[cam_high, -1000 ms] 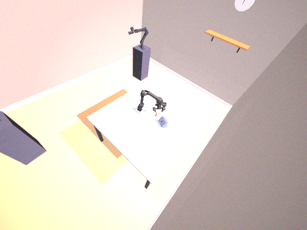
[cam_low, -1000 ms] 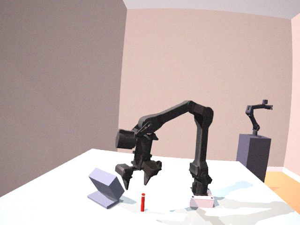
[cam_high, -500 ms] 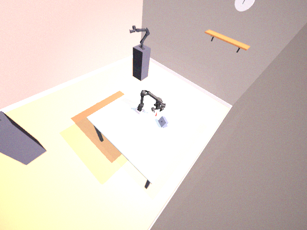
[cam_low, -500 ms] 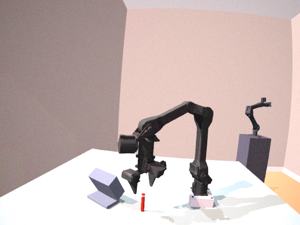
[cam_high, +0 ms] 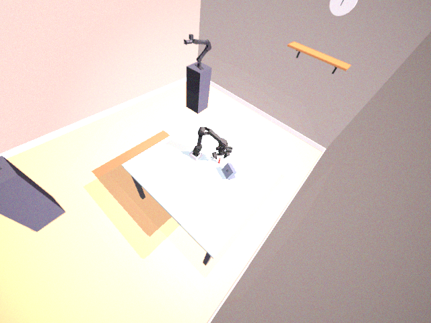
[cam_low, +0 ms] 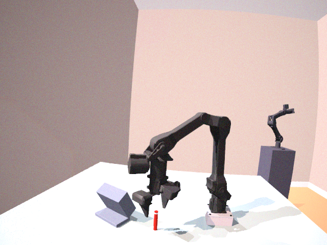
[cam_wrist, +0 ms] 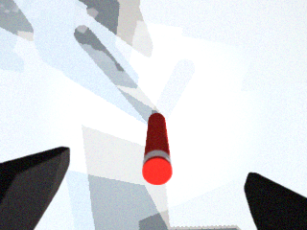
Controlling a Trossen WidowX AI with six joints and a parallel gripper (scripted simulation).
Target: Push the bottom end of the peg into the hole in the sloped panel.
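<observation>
The round red peg (cam_high: pixel 219 161) (cam_low: pixel 155 221) (cam_wrist: pixel 156 136), with a pale ring near its top, stands upright on the table (cam_high: pixel 174 188) (cam_low: pixel 66 211). My gripper (cam_high: pixel 219 157) (cam_low: pixel 156 212) (cam_wrist: pixel 159 169) is open, pointing down, with its fingertips around the height of the peg's top or a little above it. In the wrist view the peg's top shows roughly midway between the fingers, with a wide gap on each side. The sloped panel (cam_high: pixel 228 167) (cam_low: pixel 112 192) stands close beside the peg. Its small dark hole (cam_high: pixel 227 170) shows in the top view; the exterior view does not show it.
My arm's pale base (cam_high: pixel 195 156) (cam_low: pixel 219 218) stands on the table, on the other side of the peg from the panel. A second arm (cam_high: pixel 203 52) (cam_low: pixel 274 126) stands on a dark pedestal (cam_high: pixel 198 88) (cam_low: pixel 276 168) off the table. Shadows cross the tabletop around the peg.
</observation>
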